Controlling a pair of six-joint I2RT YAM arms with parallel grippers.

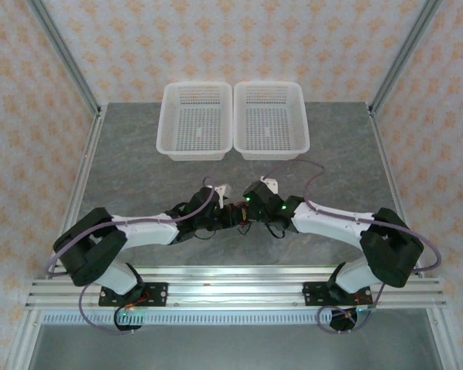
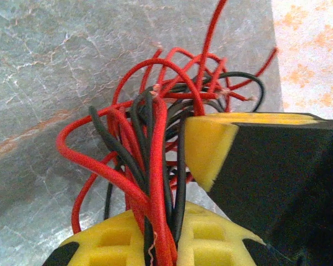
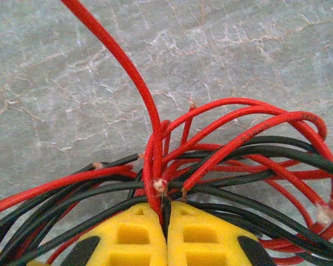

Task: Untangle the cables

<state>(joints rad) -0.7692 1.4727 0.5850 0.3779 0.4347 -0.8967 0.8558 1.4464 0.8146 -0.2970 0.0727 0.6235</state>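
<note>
The top view has two white baskets at 12 o'clock on the desk. Up close, the left claw squeezes the tangled cables tight at 6 o'clock; the right claw pinches them too.

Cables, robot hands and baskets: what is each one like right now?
cables, red and black, tangled in one bunch.
left gripper, shut on the cables.
right gripper, shut on the cables.
left basket, upright, empty.
right basket, upright, empty.
</note>
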